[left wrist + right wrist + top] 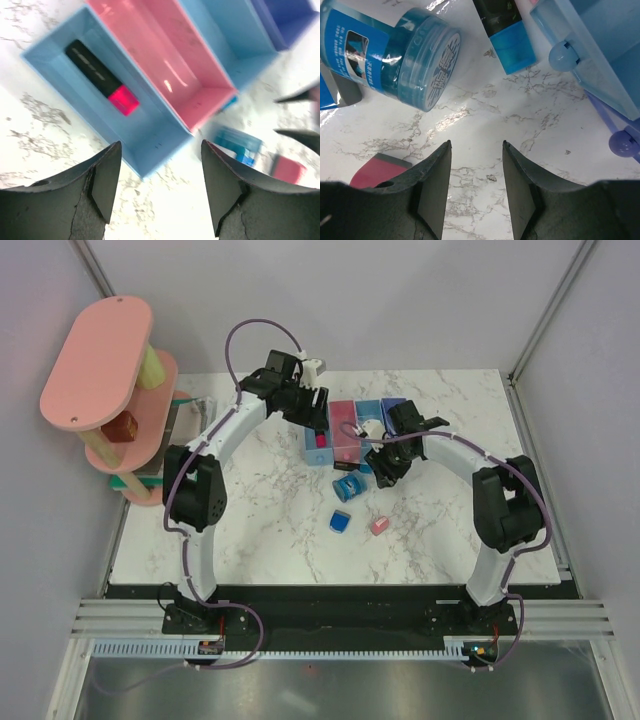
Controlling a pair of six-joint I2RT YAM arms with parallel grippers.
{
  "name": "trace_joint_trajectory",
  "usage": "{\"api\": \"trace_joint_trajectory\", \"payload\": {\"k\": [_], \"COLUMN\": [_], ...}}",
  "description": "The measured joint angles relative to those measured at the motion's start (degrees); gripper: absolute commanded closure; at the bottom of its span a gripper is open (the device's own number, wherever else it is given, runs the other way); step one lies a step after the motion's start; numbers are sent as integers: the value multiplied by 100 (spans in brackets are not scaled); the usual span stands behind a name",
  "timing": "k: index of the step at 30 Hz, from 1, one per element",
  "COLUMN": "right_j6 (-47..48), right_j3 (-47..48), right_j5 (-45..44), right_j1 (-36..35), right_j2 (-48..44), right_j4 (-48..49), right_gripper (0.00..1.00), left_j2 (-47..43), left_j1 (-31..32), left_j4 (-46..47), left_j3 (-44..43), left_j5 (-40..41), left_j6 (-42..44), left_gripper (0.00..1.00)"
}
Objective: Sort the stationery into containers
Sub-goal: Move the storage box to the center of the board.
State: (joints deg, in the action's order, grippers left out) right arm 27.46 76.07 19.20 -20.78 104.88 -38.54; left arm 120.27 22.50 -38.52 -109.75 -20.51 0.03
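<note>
hidden: both arms cover much of the row of four narrow plastic bins (345,415) in the top view
cut off: black marker with blue cap (512,42) leaves the right wrist view at the top, only cap and a bit of barrel seen; blue shape at that view's left edge too cropped to name
hard to make out: two small round blue knobs (563,55) on thin stems by a bin corner, cannot tell what they are; left wrist view is soft, pink rectangular eraser (287,170) and round blue plastic jar (236,145) smeared
surface: white marble-pattern tabletop (270,530)
room: plain pale walls (400,300), pink tiered shelf tower (100,370) far left
left gripper (160,185): jaws apart, empty, above the first light blue plastic bin (145,132)
right gripper (476,185): jaws apart, empty, over bare marble near jar and eraser
task items: black marker with pink cap (100,77) lies flat in first light blue bin; jar, blue wedge block (340,522), eraser loose on tabletop in front of the bins
</note>
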Motion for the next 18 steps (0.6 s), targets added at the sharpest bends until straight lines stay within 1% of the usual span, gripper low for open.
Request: {"api": "trace_joint_trajectory", "payload": {"k": [4, 7, 10, 18], "right_j6": [-11, -20, -20, -68], "right_j3": [-7, 9, 96, 330], "right_j5": [-2, -4, -20, -94], "right_j1": [0, -2, -9, -87], "right_j2": [142, 221, 361, 549], "right_j4": [57, 103, 127, 177], "right_gripper": [49, 49, 49, 49], "left_j2": [-446, -459, -334, 170], "left_j1": [13, 15, 26, 50], "left_j4": [15, 11, -61, 44], "left_j3": [494, 769, 960, 953], "left_j5": [-358, -627, -824, -817], "left_j6": [101, 146, 203, 282], "left_gripper": [35, 38, 40, 40]}}
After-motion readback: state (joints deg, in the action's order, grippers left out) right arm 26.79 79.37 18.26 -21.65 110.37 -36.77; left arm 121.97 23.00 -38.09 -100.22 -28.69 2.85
